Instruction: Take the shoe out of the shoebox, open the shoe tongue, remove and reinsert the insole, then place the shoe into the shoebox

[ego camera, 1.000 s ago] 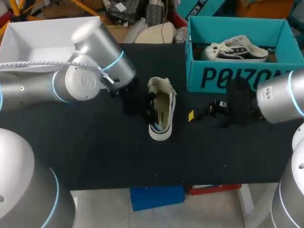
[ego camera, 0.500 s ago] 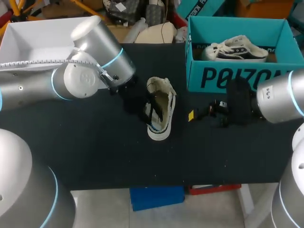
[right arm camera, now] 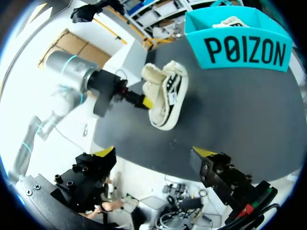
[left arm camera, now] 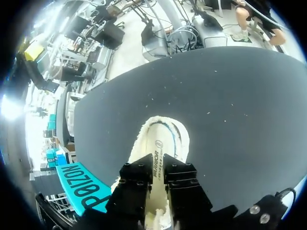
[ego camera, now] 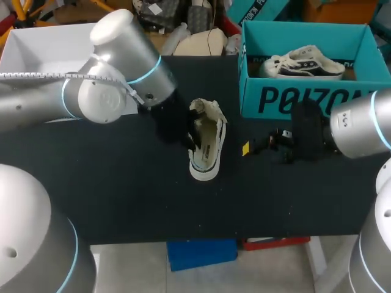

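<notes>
Cream shoe (ego camera: 206,146) is resting opening-up on desk (ego camera: 122,189) as left gripper (left arm camera: 158,167), slightly open, is over its insole, toe ahead of it. Right gripper (right arm camera: 153,152) is waiting spread wide. Insole work is likely under way.

Cream shoe (ego camera: 208,143) lies near teal shoebox (ego camera: 293,101).

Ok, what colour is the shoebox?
The shoebox is teal with black lettering on its front wall, which shows best in the right wrist view.
</notes>
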`<state>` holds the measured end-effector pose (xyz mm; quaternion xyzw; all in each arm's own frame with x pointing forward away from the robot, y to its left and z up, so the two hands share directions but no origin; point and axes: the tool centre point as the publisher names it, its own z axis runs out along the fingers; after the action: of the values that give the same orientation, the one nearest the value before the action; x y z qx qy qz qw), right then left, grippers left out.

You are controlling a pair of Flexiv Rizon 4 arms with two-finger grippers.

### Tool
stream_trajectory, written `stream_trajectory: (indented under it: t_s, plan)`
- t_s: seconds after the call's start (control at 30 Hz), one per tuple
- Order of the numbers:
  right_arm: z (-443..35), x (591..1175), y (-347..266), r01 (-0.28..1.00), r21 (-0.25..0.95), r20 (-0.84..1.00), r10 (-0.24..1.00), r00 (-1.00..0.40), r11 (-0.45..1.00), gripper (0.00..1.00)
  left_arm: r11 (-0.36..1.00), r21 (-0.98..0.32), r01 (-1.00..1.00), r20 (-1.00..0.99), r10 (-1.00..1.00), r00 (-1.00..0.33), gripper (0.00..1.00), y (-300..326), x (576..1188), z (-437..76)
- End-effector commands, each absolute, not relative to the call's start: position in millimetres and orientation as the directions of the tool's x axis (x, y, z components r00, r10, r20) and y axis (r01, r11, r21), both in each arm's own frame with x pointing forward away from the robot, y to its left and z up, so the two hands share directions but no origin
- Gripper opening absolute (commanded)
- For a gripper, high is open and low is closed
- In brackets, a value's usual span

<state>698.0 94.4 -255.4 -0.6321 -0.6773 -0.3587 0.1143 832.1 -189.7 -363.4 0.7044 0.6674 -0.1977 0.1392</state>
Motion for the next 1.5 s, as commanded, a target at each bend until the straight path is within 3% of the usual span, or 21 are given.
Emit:
stream_trajectory:
  t_s: [0.03,0.87,1.2,1.3,1.4,1.5]
  plan:
    - [-255,698,95,0.938,0.341,0.607,0.776,-0.174,-0.056,1.0,-0.078,-0.039,0.996,-0.354,0.933,0.059,0.0,-192,830,-363]
    - [-255,698,95,0.938,0.341,0.607,0.776,-0.174,-0.056,1.0,-0.116,-0.11,0.987,-0.194,0.977,0.093,0.0,-200,823,-429]
    - [-255,698,95,0.938,0.341,0.607,0.776,-0.174,-0.056,1.0,-0.158,-0.193,0.968,-0.315,0.945,0.091,0.0,-203,810,-406]
    - [-255,698,95,0.938,0.341,0.607,0.776,-0.174,-0.056,1.0,-0.141,-0.259,0.956,-0.427,0.904,0.018,0.0,-205,812,-387]
    - [-255,698,95,0.938,0.341,0.607,0.776,-0.174,-0.056,1.0,-0.086,-0.382,0.92,-0.532,0.834,-0.143,0.0,-207,814,-367]
    - [-255,698,95,0.938,0.341,0.607,0.776,-0.174,-0.056,1.0,-0.051,-0.405,0.913,-0.575,0.79,-0.211,0.0,-202,824,-352]
